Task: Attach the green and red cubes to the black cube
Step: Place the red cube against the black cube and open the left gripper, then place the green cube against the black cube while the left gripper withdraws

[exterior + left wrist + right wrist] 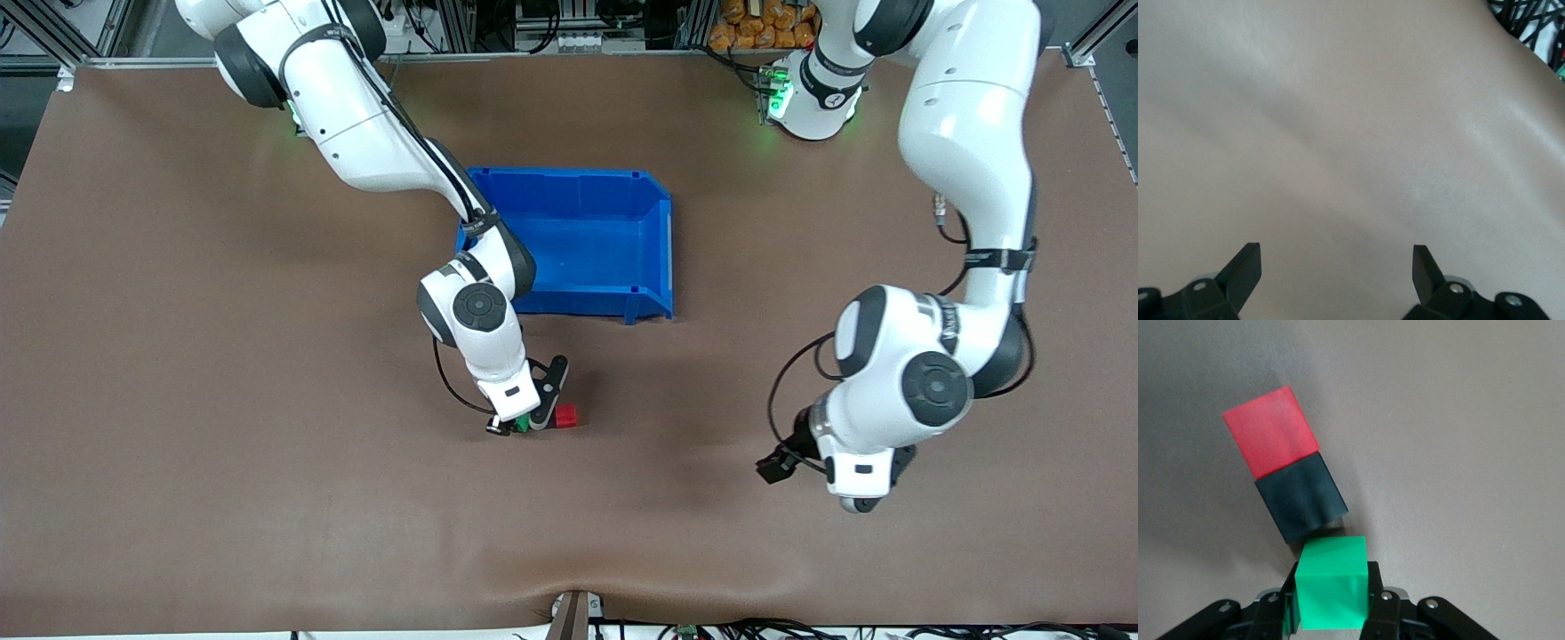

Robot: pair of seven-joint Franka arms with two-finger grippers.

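My right gripper [523, 425] [1333, 573] is shut on the green cube [1333, 583] [523, 424], low over the table in front of the blue bin. The black cube [1301, 503] [543, 420] lies on the table with the red cube [1270, 430] [566, 415] pressed against one of its faces. The green cube sits just off the black cube's other end, a corner almost touching it. My left gripper [775, 466] [1337, 267] hangs open over bare table toward the left arm's end, with nothing between its fingers.
A blue bin [653, 258] stands mid-table, farther from the front camera than the cubes, and nothing shows inside it. The right arm's forearm crosses over one corner of the bin. Brown mat [267, 444] surrounds the cubes.
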